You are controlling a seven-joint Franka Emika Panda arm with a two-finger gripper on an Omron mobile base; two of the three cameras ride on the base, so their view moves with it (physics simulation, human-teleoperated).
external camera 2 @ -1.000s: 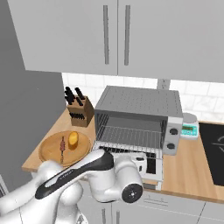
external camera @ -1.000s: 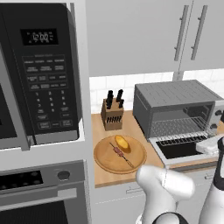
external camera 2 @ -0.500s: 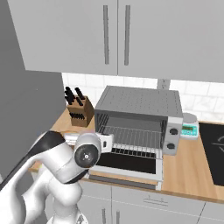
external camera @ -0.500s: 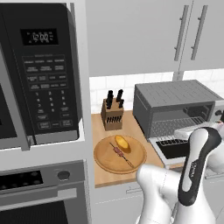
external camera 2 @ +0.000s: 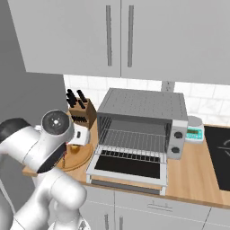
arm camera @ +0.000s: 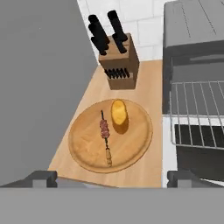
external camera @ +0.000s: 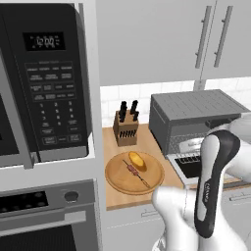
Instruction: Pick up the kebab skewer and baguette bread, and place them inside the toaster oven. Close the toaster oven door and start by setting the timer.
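The gripper [arm camera: 111, 177] hangs with its jaws spread wide, holding nothing, above the wooden board [arm camera: 83, 146] — kebab skewer [arm camera: 105, 136] and baguette bread [arm camera: 118, 111] lie there, just beside each other. The toaster oven door [external camera 2: 128, 166] is dropped open, so the rack is ready to receive them.

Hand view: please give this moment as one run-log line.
fingers: open, empty | kebab skewer, baguette bread: on wooden board | toaster oven door: open

Matt wooden round board [arm camera: 87, 148], ribbed grey metal toaster oven [external camera 2: 143, 105], wooden knife block [arm camera: 120, 65].
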